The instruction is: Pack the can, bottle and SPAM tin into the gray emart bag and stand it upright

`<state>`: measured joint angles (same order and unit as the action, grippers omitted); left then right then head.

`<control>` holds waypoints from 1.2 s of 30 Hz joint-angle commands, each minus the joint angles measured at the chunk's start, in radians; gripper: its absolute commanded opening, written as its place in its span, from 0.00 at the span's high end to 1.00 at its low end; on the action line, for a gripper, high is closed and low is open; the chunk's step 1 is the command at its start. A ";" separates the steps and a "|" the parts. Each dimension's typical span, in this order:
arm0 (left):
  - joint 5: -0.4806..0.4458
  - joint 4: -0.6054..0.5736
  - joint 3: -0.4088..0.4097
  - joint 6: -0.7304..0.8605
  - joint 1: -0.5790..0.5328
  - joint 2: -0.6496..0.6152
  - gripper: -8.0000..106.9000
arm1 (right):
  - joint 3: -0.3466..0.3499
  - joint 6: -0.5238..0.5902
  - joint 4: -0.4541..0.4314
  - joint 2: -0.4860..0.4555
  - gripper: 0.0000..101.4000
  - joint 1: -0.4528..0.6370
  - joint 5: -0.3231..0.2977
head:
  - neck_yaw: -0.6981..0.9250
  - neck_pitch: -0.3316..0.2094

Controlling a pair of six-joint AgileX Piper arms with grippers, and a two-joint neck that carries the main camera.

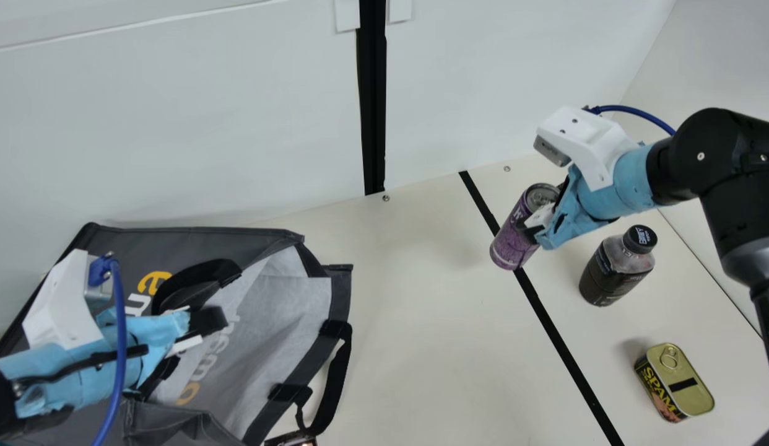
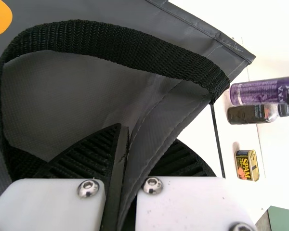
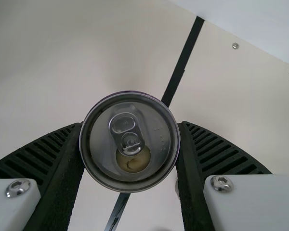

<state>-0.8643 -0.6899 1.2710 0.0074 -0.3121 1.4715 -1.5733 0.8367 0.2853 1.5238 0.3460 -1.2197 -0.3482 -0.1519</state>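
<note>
My left gripper (image 1: 202,328) is on the gray emart bag (image 1: 236,232) at the main view's left; in the left wrist view the gripper (image 2: 124,168) is shut on the fabric edge of the bag (image 2: 178,103), beside a black handle. The bag lies with its mouth spread open. My right gripper (image 1: 539,229) holds the purple can (image 1: 514,238), slightly tilted; in the right wrist view the gripper (image 3: 131,154) has its fingers against both sides of the can (image 3: 159,127). The dark bottle (image 1: 613,269) stands upright in front of that gripper. The SPAM tin (image 1: 678,384) rests nearer the right front.
A black tape line (image 1: 555,328) runs across the table (image 1: 421,310) between the bag and the bottle and tin. A white wall (image 1: 236,124) rises behind the table. Black straps (image 1: 335,384) hang from the bag's mouth.
</note>
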 commanded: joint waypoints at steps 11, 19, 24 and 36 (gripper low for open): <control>0.000 0.000 0.000 0.000 0.000 0.000 1.00 | 0.128 0.034 0.017 -0.106 1.00 -0.072 0.000 | -0.001 -0.023; 0.000 0.000 0.000 0.000 0.000 0.000 1.00 | 0.208 0.034 0.022 -0.173 1.00 -0.122 0.000 | -0.001 -0.023; 0.000 0.000 0.000 0.000 0.000 0.000 1.00 | 0.256 0.028 0.029 -0.215 1.00 -0.149 0.000 | -0.001 -0.023; 0.000 0.000 0.000 0.000 0.000 0.000 1.00 | 0.346 -0.017 0.038 -0.302 1.00 -0.225 0.000 | -0.001 -0.023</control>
<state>-0.8643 -0.6899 1.2710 0.0074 -0.3121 1.4715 -1.2320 0.8243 0.3222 1.2277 0.1270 -1.2193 -0.3482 -0.1519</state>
